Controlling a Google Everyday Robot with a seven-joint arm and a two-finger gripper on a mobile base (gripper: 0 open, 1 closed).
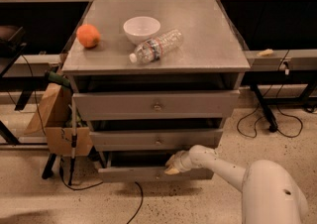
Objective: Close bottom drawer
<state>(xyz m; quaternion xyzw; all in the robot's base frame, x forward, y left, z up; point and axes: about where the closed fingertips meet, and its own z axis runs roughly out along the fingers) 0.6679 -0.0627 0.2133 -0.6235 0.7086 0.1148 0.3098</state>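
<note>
The bottom drawer (129, 174) is the lowest, slimmest grey front of the metal cabinet (158, 104). It stands slightly pulled out, with a dark gap above it. My gripper (172, 164) reaches in from the lower right on a white arm (223, 168) and rests against the drawer's front near its centre, just right of the knob. The middle drawer (157, 140) and the top drawer (156, 104) sit above it.
On the cabinet top lie an orange (88, 35), a white bowl (141, 29) and a clear plastic bottle (156, 46) on its side. A cardboard box (57, 124) and a stick (74, 139) stand to the left. Cables (270, 124) trail on the floor to the right.
</note>
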